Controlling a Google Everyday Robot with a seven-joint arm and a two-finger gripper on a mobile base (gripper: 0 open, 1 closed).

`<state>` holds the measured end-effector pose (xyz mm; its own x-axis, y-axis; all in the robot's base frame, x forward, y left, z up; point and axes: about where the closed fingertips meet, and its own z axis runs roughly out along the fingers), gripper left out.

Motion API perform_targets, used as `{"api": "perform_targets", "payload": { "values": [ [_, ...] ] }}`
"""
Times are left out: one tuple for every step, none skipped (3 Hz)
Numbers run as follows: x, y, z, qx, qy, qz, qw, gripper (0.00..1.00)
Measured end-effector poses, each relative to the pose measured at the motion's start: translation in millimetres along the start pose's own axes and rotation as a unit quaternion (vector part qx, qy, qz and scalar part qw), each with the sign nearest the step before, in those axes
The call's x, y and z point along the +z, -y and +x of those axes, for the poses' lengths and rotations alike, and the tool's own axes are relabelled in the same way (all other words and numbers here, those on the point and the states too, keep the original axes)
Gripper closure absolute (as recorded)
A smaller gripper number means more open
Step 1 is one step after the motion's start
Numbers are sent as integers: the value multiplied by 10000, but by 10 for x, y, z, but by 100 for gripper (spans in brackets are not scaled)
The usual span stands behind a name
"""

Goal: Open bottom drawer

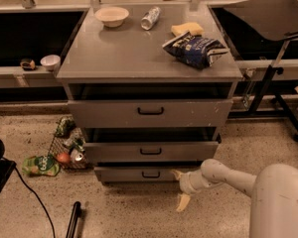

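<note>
Cam view, L to R.

Floor, far L: green packet point(39, 165) lies flat, just beside a wire basket point(59, 150) holding cans and a red ball point(63, 157). Black rod point(73, 219) lies on the floor nearer the cam. Low shelf behind: small white cup point(50, 62).

Cabinet point(114, 58), grey, centre. On top: bowl point(111, 16) at back L, can point(150, 18) on its side beside it, yellow sponge point(186, 29), blue chip bag point(196, 48) touching the sponge's front edge.

Three fronts stacked. Top drawer point(188, 114) is tallest w/ a wide black handle; dark gap above it. Mid drawer point(114, 151) below. Bottom drawer point(119, 174) is the slimmest, at floor level, small black loop handle at centre; its front sits set back under the mid front (how far out, can't tell).

Gripper point(179, 188) is low, just R of that handle, in front of the bottom drawer's R end. Fingers are spread apart, holding nothing: upper finger point(178, 174) at the drawer front, contact unclear; lower one points at the floor.

Arm point(228, 176) runs R to the white robot body point(280, 202). Black stand point(268, 78) at back R.
</note>
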<state>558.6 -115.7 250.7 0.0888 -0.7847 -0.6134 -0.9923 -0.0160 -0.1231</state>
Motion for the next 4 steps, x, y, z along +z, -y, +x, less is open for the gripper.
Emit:
{"api": "perform_targets", "payload": {
  "values": [
    [98,246,107,-280,0,216,9994,0],
    [224,474,199,-407,-20,265,9988,0],
    [355,660,308,-385,54,307,9988,0],
    [470,804,438,-250,71,335,9991,0]
  ]
}}
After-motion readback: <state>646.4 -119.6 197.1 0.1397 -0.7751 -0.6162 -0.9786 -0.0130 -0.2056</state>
